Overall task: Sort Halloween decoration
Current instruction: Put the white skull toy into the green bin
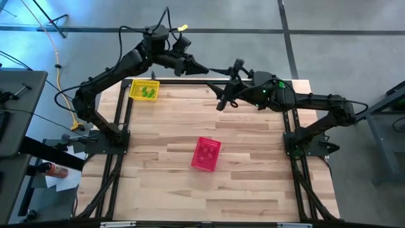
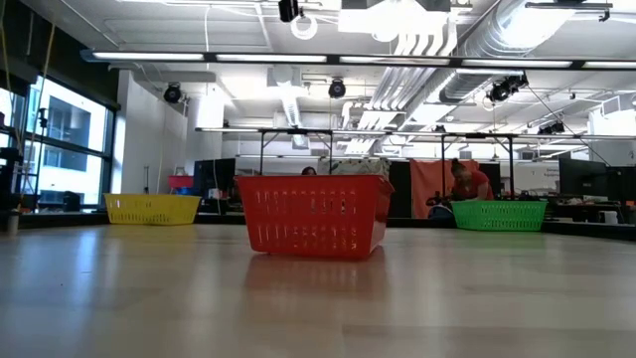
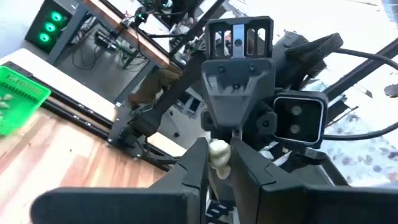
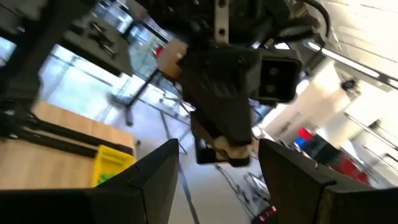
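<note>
My left gripper [image 3: 219, 163] is raised over the table's far middle [image 1: 212, 71] and is shut on a small pale trinket [image 3: 217, 152]. My right gripper [image 4: 217, 158] faces it from the right [image 1: 226, 88]. It is open, with a finger on each side of the left gripper's tip and the trinket [image 4: 236, 151], touching neither. A yellow basket [image 1: 144, 89] at the far left holds green trinkets. A pink basket [image 1: 206, 154] stands mid-table. A green basket [image 2: 499, 214] sits at the far right, mostly under the right arm in the high view. My left gripper pinches the pale trinket [image 3: 217, 160] between its two fingers, close to their free ends. The fingers point level, toward the right gripper. The trinket is lifted well clear of the table.
The wooden table [image 1: 190, 196] shows bare boards around the pink basket and toward the near edge. Black frame rails [image 1: 120, 126] run along both sides. In the low view a person [image 2: 467, 184] sits behind the green basket, beyond the table.
</note>
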`<state>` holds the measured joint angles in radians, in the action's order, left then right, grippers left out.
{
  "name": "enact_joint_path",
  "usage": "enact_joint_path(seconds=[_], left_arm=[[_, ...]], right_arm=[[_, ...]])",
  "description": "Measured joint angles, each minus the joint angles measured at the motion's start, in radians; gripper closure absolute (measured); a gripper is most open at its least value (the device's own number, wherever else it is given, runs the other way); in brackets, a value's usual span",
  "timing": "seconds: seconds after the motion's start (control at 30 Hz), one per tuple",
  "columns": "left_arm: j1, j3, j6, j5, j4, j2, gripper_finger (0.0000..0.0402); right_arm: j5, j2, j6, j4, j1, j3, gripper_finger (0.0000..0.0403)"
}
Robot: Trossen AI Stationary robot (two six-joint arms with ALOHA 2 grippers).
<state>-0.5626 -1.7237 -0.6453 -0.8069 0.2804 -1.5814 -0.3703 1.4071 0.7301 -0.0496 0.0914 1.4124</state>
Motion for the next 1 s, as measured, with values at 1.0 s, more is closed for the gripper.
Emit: enact_joint_path(seconds=[1.0], left_arm=[[0.061,0.000,-0.016,-0.012,-0.015,0.000,0.0367]], right_arm=[[0.133,0.008,0.011,-0.047,-0.009,0.000,0.0239]])
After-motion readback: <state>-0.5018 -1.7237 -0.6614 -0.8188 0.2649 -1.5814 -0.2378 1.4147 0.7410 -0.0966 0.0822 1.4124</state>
